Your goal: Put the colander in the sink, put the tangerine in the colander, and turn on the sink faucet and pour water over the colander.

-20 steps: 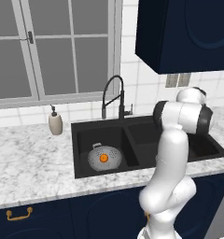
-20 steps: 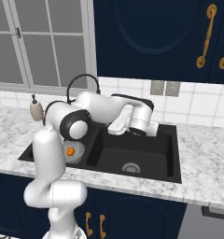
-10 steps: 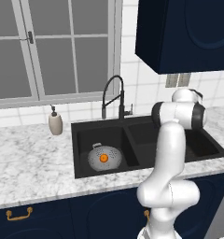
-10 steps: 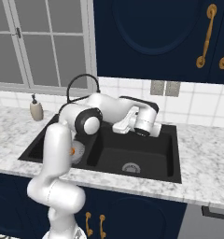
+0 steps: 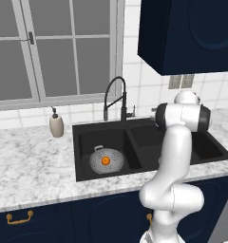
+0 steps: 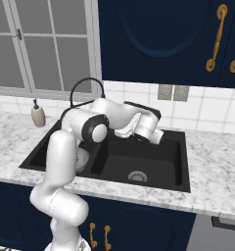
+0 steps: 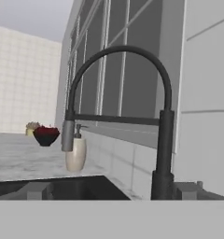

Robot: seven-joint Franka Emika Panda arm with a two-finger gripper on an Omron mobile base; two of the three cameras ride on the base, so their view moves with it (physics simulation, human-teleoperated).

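Observation:
The grey colander (image 5: 105, 160) rests in the left basin of the black sink (image 5: 149, 137), and the orange tangerine (image 5: 105, 161) lies inside it. In the right base view my arm covers most of the colander (image 6: 82, 161). At the back of the sink, behind the divider, stands the black gooseneck sink faucet (image 5: 117, 97). No water runs from it. My gripper (image 6: 132, 132) hangs open and empty over the right basin, to the right of the faucet (image 6: 87, 84). Seen from the hand, the faucet (image 7: 163, 140) stands close ahead with its spout arching left.
A beige soap dispenser (image 5: 56, 125) stands on the marble counter (image 5: 30, 166) left of the sink. Windows and a tiled wall run behind the faucet, and dark cabinets hang above. A dark bowl of red fruit (image 7: 45, 135) sits far down the counter.
My elbow and hand have swung a little to the right over the right basin. The gripper stays open. Colander and tangerine lie as before.

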